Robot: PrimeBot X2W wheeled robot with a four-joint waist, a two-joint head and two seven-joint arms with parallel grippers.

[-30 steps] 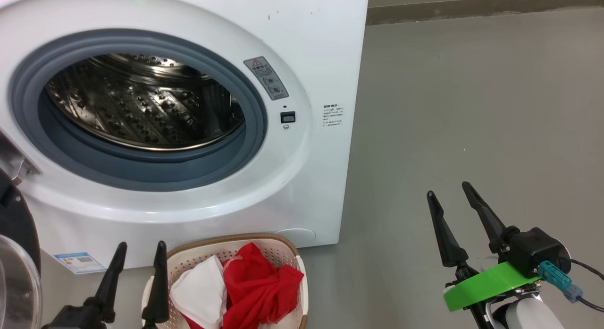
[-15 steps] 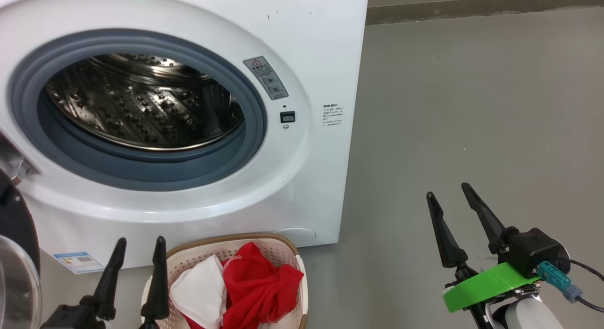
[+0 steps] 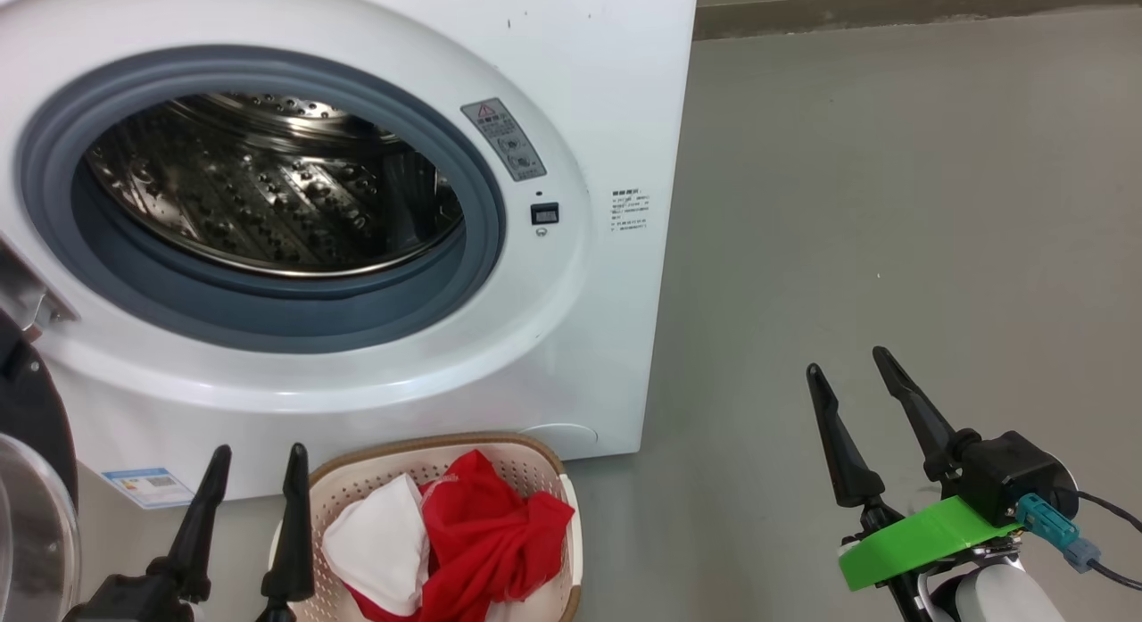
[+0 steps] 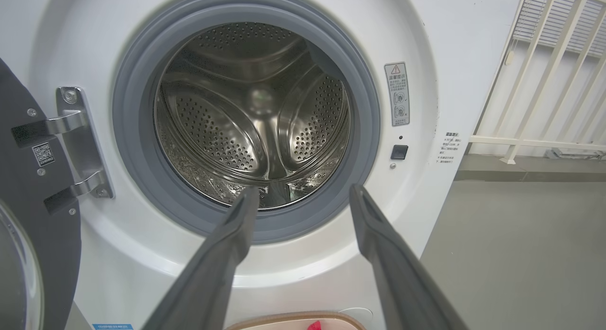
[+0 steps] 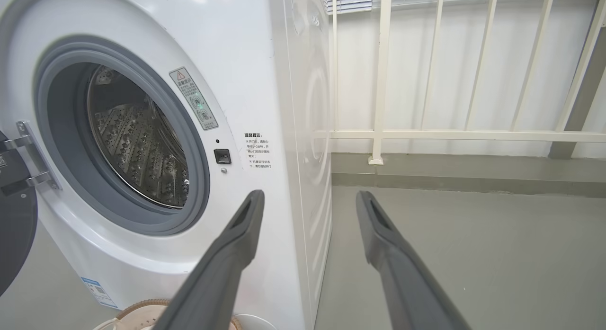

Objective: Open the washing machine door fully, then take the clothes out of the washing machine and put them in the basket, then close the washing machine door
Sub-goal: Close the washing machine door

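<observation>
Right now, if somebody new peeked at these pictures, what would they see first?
The big white washing machine stands at the left, its round mouth wide open on a shiny steel drum. Right below, bright red and white clothes sit heaped in the basket on the floor.

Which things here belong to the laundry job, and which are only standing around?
Belong to the job: washing machine, its open door, red and white clothes, basket.
Only standing around: white railing, warning sticker, grey floor.
</observation>
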